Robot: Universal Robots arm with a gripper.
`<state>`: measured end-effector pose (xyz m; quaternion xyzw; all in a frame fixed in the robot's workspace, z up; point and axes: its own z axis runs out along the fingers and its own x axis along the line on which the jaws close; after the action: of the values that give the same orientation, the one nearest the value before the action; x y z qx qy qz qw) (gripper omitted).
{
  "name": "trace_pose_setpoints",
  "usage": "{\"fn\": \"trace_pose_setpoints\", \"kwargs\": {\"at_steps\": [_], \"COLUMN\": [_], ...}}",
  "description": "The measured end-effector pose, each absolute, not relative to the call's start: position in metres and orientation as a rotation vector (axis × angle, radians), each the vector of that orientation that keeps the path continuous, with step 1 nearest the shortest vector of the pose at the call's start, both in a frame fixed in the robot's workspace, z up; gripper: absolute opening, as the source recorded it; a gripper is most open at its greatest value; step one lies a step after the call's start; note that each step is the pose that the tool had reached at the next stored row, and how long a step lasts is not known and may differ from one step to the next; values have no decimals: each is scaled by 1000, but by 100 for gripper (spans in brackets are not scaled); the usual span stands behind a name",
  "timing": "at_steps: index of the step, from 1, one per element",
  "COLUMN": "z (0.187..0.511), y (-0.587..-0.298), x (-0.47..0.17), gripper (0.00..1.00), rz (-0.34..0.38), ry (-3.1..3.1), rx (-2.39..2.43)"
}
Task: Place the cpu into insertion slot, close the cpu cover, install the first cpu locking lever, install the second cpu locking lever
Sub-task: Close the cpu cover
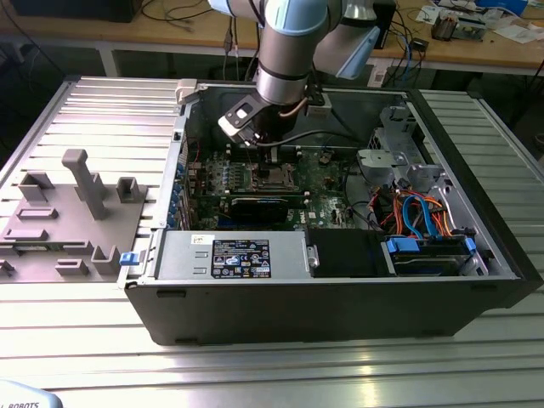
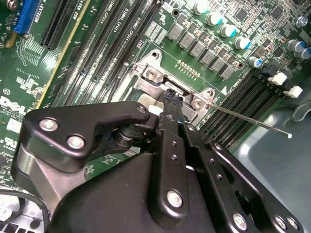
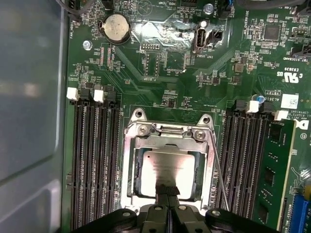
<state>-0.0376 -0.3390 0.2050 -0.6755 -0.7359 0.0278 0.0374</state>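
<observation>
The silver-grey cpu (image 3: 165,167) lies in the insertion slot (image 1: 274,177) on the green motherboard (image 3: 160,63). The silvery cpu cover (image 3: 130,165) is down around it, the chip showing through its window. My gripper (image 3: 168,190) is shut, and its black fingertips (image 2: 172,98) are low over the socket's edge, at or touching the cover (image 2: 155,74). One thin locking lever (image 2: 252,122) sticks out free from the socket's corner; in the first wrist view the lever (image 3: 219,179) runs along the socket's side. The arm hides much of the socket in the exterior view.
Black memory slots (image 3: 95,165) flank the socket on both sides, one of them holding a green module (image 3: 274,170). The open black case (image 1: 340,314) walls the board in, with a drive cage and coloured cables (image 1: 416,212) at the exterior view's right. A grey fixture tray (image 1: 68,217) lies outside at its left.
</observation>
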Motion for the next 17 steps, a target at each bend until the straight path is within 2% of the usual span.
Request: {"fn": "trace_pose_setpoints", "kwargs": {"at_steps": [6, 17], "z": [207, 240], "y": [-340, -340], "x": [-26, -25], "gripper": [11, 11], "rz": [83, 83], "ry": [-2257, -2256], "rx": [-2071, -2070]}}
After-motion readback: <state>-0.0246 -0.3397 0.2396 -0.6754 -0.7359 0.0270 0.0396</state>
